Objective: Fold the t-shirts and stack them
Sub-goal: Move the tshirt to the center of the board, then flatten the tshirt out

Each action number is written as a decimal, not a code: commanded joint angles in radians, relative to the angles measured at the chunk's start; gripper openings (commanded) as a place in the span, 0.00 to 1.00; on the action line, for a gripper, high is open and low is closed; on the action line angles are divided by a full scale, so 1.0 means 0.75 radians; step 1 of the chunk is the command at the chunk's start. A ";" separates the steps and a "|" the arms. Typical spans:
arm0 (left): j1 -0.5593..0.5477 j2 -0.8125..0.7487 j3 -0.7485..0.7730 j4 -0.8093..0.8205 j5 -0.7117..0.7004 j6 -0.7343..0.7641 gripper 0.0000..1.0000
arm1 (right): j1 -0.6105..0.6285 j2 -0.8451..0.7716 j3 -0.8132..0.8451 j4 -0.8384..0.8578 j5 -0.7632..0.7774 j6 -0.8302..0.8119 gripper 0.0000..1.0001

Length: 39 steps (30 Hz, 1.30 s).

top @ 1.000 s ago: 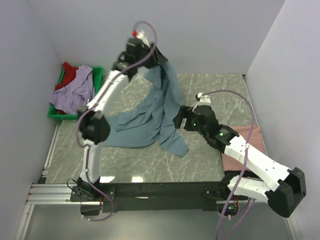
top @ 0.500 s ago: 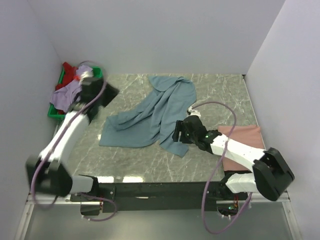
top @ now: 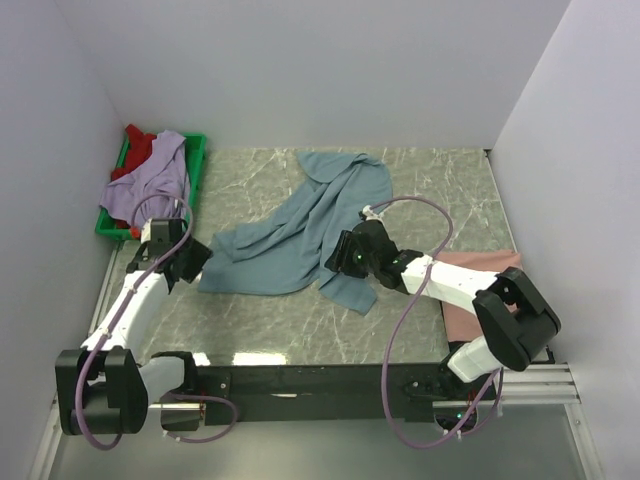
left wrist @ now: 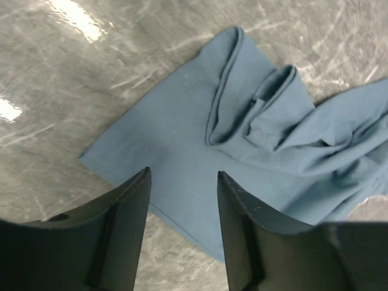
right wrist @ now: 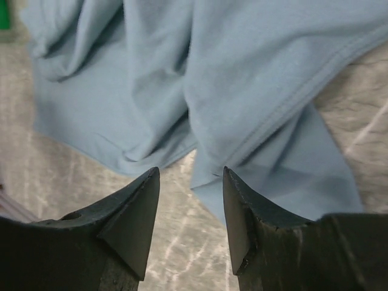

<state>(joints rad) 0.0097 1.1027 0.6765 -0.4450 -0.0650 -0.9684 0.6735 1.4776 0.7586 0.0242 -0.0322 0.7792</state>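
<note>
The grey-blue t-shirt (top: 300,230) lies crumpled and spread on the marble table. It also shows in the left wrist view (left wrist: 242,133) and the right wrist view (right wrist: 242,79). My left gripper (top: 200,262) is open and empty, low over the shirt's left corner (left wrist: 182,172). My right gripper (top: 338,256) is open and empty at the shirt's lower right hem (right wrist: 190,172). The salmon pink shirt (top: 480,290) lies folded at the right, partly under my right arm. The lavender shirt (top: 150,185) and the red shirt (top: 140,148) are heaped in the green tray (top: 197,158).
The green tray stands at the far left corner, against the left wall. White walls close in the table on three sides. Bare marble (top: 300,320) lies between the shirt and the arm bases.
The left arm let go of the lifted grey-blue shirt, which dropped onto the table, and swung down to its left corner. The right gripper moved left along the shirt's lower right hem.
</note>
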 commanded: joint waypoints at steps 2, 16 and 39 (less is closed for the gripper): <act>0.018 -0.002 -0.010 -0.006 -0.034 -0.030 0.52 | 0.008 0.030 -0.026 0.117 -0.041 0.082 0.53; 0.018 -0.016 -0.133 -0.039 -0.103 -0.114 0.52 | 0.012 0.006 -0.109 0.127 0.002 0.145 0.51; 0.018 0.209 -0.233 0.225 -0.163 -0.120 0.32 | 0.008 0.145 0.009 0.129 -0.004 0.156 0.43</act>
<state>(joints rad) 0.0193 1.2362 0.5144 -0.2817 -0.1585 -1.0637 0.6765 1.5711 0.7090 0.1040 -0.0532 0.8902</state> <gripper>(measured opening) 0.350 0.450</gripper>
